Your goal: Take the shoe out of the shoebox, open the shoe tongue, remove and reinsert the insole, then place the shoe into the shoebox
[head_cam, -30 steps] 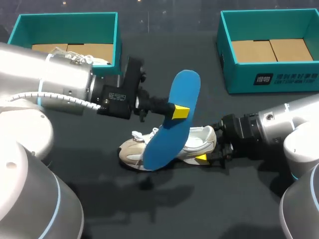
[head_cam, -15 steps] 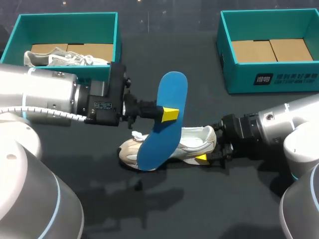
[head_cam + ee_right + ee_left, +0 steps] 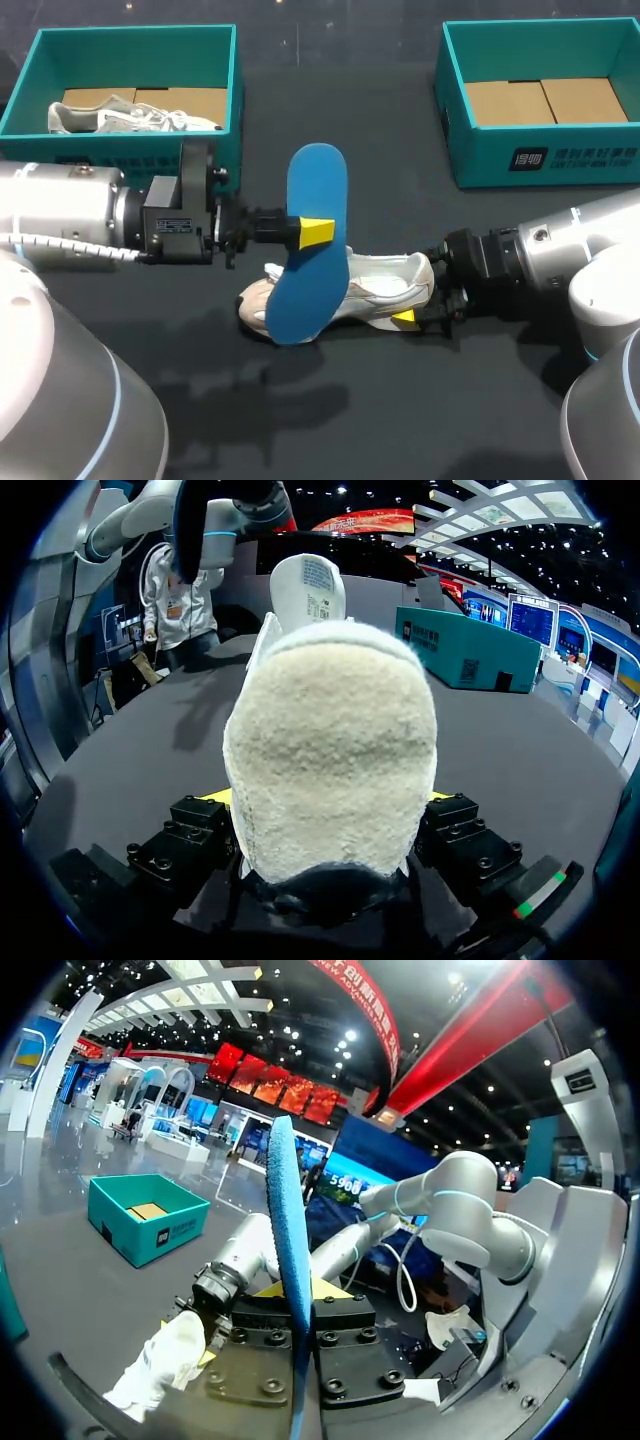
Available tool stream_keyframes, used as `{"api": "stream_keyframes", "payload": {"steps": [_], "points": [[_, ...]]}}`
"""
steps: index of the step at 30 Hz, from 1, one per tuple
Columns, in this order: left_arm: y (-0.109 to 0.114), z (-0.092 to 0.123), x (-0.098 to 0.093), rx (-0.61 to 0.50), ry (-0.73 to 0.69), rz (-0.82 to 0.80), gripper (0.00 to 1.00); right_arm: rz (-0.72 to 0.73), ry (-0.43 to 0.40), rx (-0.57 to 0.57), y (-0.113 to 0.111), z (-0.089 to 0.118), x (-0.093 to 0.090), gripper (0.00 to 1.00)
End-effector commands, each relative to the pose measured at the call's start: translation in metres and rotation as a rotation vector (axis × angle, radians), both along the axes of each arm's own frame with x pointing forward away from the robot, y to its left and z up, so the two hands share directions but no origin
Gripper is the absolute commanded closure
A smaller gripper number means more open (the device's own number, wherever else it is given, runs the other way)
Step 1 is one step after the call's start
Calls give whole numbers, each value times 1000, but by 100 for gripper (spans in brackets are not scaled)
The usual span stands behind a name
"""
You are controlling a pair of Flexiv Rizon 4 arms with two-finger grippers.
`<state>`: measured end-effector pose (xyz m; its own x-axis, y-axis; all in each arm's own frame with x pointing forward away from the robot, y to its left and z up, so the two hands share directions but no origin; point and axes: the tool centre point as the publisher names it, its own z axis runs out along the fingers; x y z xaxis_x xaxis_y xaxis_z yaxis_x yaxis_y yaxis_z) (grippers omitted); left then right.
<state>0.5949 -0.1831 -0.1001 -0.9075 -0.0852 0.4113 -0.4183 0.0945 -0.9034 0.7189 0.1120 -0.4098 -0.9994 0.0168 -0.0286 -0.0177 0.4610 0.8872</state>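
There are 2 teal shoeboxes (image 3: 60,150) (image 3: 480,150), 2 pale shoes (image 3: 130,117) (image 3: 385,290) and 1 blue insole (image 3: 318,185).
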Motion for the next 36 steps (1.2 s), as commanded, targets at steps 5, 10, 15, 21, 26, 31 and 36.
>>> {"api": "stream_keyframes", "payload": {"steps": [5, 10, 15, 21, 26, 31, 36], "points": [[1, -1, -4, -2, -2, 5, 100, -2, -2, -3, 1, 0, -1, 100], [1, -1, -4, -2, -2, 5, 100, -2, -2, -3, 1, 0, -1, 100], [1, -1, -4, -2, -2, 5, 100, -2, -2, -3, 1, 0, -1, 100], [1, -1, -4, -2, -2, 5, 100, -20, 1, -29, -1, 0, -6, 0], [1, -1, -4, -2, -2, 5, 100, -50, -3, -66, -8, 8, -7, 0], [1, -1, -4, -2, -2, 5, 100, -67, 5, -151, -15, 16, -5, 0], [1, -1, -4, -2, -2, 5, 100, -58, 55, -282, -23, 23, -4, 0]]}}
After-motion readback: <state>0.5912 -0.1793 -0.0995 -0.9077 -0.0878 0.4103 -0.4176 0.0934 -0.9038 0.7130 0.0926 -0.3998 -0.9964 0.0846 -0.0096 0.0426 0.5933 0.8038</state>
